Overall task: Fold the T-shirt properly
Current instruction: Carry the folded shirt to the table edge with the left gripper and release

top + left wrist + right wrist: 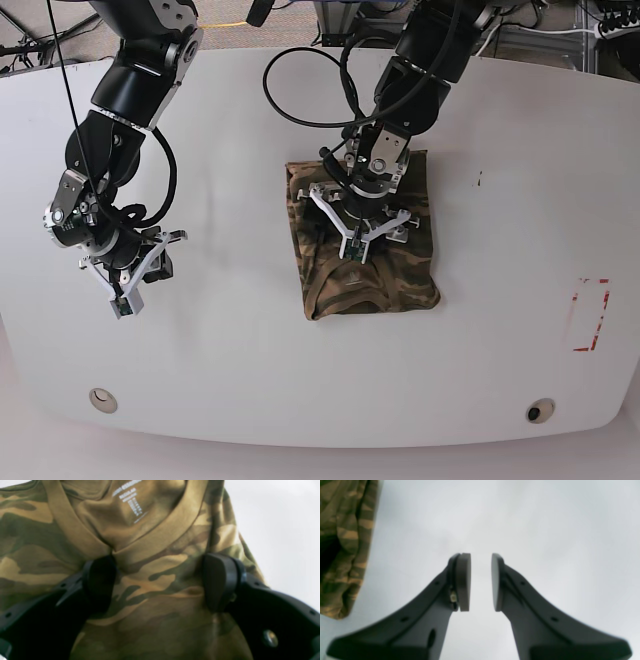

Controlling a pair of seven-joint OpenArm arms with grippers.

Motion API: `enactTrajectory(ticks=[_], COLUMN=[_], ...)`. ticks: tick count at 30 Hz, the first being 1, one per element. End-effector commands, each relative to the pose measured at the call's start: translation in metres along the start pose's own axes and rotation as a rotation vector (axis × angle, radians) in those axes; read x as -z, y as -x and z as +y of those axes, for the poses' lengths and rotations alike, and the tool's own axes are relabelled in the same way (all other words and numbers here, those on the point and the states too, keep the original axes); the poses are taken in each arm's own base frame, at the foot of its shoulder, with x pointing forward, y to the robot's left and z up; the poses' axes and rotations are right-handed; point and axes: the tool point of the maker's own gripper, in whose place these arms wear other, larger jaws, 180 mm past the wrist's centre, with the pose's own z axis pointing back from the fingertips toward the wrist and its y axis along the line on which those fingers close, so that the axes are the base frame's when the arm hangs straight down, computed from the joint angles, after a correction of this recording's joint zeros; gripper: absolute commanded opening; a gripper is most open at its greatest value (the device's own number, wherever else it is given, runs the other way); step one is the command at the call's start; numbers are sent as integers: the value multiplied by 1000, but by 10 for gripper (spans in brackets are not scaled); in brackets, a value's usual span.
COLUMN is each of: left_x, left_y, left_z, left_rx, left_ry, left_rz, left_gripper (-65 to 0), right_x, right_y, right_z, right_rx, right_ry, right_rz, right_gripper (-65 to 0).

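1. T-shirt (pixel 365 225): folded into a compact rectangle at the middle of the white table (pixel 520 180), collar (pixel 160 535) uppermost.
2. Left gripper (pixel 160 582): jaws spread wide, straddling the cloth just below the collar, gripping nothing.
3. Right gripper (pixel 481 582): narrowly parted, empty, well apart from the garment.
4. Technique: lift straight up so the pads do not drag the layers.

White printed lines sit inside the T-shirt (pixel 155 580) neckline, top centre of the left wrist view, but they're too blurred to read.
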Motion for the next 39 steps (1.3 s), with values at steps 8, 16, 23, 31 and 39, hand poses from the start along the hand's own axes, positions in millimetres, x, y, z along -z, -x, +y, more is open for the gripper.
enactTrajectory(ticks=[8,16,23,31,39], left_x=[-40,-97,-145,-161,-169], left_y=[101,129,129,102,50], left_z=[145,274,374,405,409], left_rx=[200,339,357,351,341], left_ry=[-2,-4,-100,-117,-168], left_rz=[277,425,525,495,388], left_gripper=[-144,-144,-144,-144,-144], right_x=[-23,-29,-36,-40,-42], right_y=[-23,-11,-1,-1,6], right_z=[-8,-3,1,15,18], right_rx=[-59,-77,-96,-100,-101], right_ry=[52,64,76,69,67], right_rz=[-70,-58,-50,-72,-66], right_gripper=[-520,-520,-520,-520,-520])
